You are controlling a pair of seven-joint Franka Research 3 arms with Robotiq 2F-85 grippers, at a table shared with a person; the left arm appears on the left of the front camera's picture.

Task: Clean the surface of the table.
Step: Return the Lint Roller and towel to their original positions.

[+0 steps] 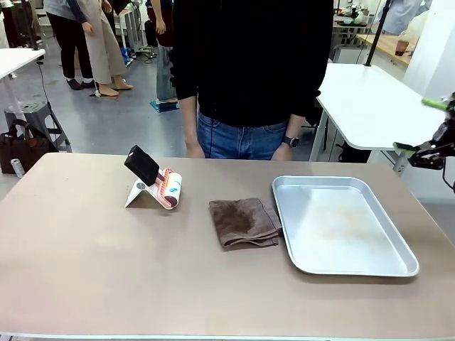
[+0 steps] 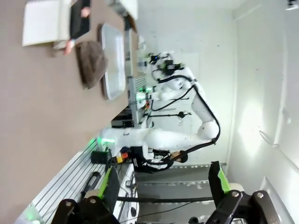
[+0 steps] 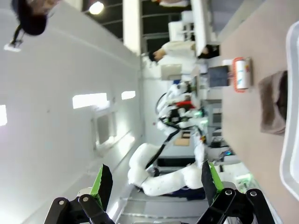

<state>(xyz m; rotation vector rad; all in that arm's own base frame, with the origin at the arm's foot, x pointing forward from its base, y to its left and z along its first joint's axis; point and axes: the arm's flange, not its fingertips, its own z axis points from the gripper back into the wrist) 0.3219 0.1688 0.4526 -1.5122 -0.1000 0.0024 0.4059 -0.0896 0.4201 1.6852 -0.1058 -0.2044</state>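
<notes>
The table (image 1: 92, 270) is big and flat, with a smooth, dull tan-brown top and a thin pale edge along the near side. Its long side runs left to right across the front view, from one arm's side to the other.

On it, near the middle, lies a brown cloth (image 1: 243, 222), soft and folded into a rough square (it looks a bit fuzzy and rumpled). Touching its right edge is a shiny silver metal tray (image 1: 398, 245), a rectangle with rounded corners and a low rim. To the left of the cloth, a black phone (image 1: 141, 164) leans tilted on a white stand (image 1: 136, 192), and a small roll with a printed wrapper (image 1: 170, 188) lies just beside it.

A person (image 1: 249, 78) in a black top and blue jeans stands at the far side.

The right gripper (image 1: 432, 125) hangs off the table's right end, jaws spread wide, holding nothing. The left gripper (image 2: 163, 184) is wide apart too, with only air between its green pads (image 2: 220, 177).
</notes>
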